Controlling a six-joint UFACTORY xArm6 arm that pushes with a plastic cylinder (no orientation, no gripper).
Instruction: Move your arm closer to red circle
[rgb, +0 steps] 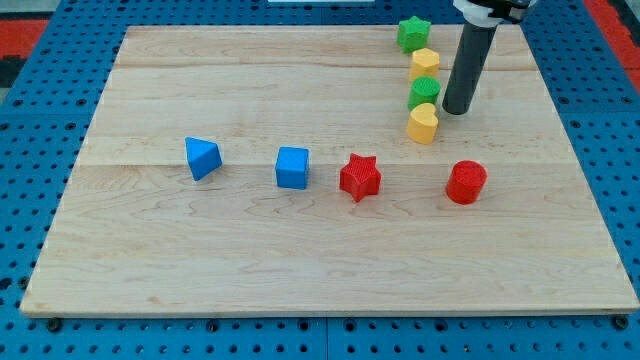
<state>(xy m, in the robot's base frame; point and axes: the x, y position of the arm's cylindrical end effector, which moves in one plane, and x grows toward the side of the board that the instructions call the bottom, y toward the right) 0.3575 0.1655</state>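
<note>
Wooden board (150, 260); my tip (455, 111) above red circle (466, 182) in the view, apart.

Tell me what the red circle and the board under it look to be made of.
Red circle: likely plastic, matte, with faint ridged sides that hint at 3D printing. Board: light wood, smooth, showing grain lines and plank seams, probably unvarnished or thinly sealed. My tip stands above the circle in the view, beside the yellow block.

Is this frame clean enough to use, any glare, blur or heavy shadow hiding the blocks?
Camera view: even, soft lighting, no glare on the wooden board; my tip casts only a faint shadow; red circle and red star have sharp edges; the rod's upper end is cropped at the view's top.
</note>
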